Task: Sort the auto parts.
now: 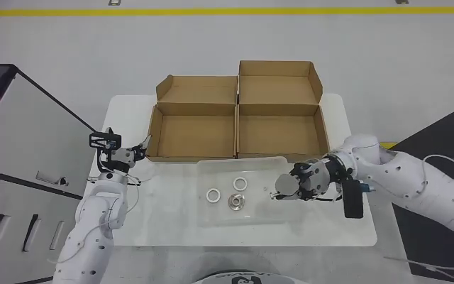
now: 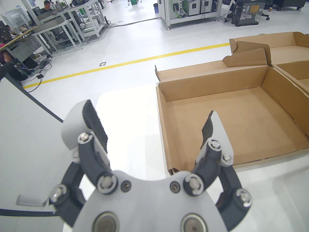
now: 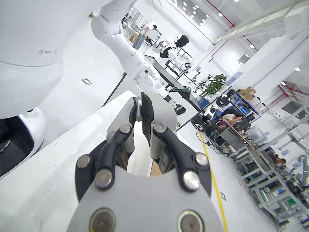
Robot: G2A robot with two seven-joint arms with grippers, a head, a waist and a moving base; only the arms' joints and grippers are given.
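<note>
My right gripper [image 3: 140, 105] is shut on a small silver metal pin [image 3: 138, 112], held between its ribbed pads. In the top view the right gripper [image 1: 277, 192] hangs over the right part of a clear plastic tray [image 1: 213, 219]. In the tray lie two white rings [image 1: 212, 194] [image 1: 240, 184] and a grey flanged metal part [image 1: 235, 202]. My left gripper [image 2: 149, 114] stands open with nothing in it, above the white table beside the left cardboard box [image 2: 231, 121]. In the top view the left gripper [image 1: 142, 147] is off that box's left front corner.
Two open cardboard boxes [image 1: 195, 135] [image 1: 278, 131] sit side by side at the back of the white table [image 1: 142, 234], lids folded back, both bare inside. The tray lies just in front of them. A light grey panel [image 1: 42, 121] stands left of the table.
</note>
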